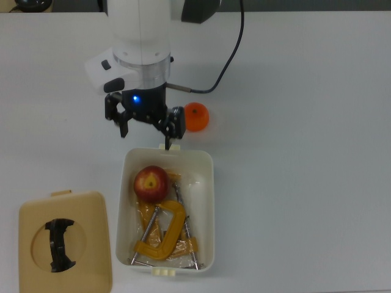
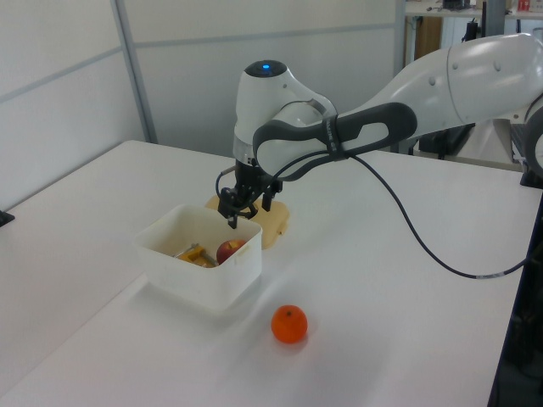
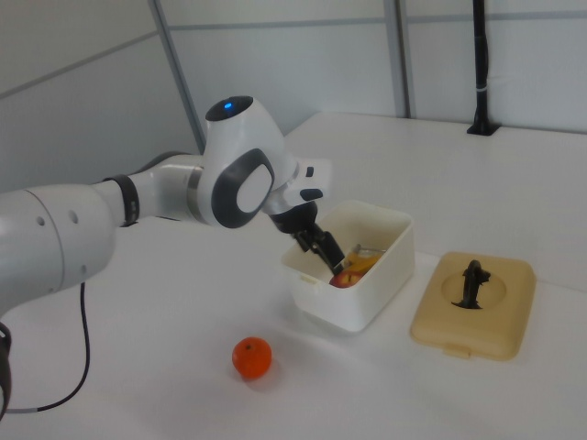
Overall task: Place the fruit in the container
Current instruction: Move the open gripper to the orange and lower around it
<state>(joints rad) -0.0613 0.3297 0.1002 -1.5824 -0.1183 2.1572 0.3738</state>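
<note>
Apple (image 1: 150, 183) inside container (image 1: 208, 201) beside clamp (image 1: 160, 232), fingers (image 1: 124, 127) spread empty over rim, orange (image 1: 197, 117) outside

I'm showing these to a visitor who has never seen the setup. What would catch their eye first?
Likely the big white robot arm, its hand open just above the white container. Next, the colour: the red apple inside the container beside a yellow clamp, and the orange alone on the table outside it.

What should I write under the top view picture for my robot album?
Apple dropped in the white tub beside a yellow clamp; open tool above, orange waiting outside.
</note>
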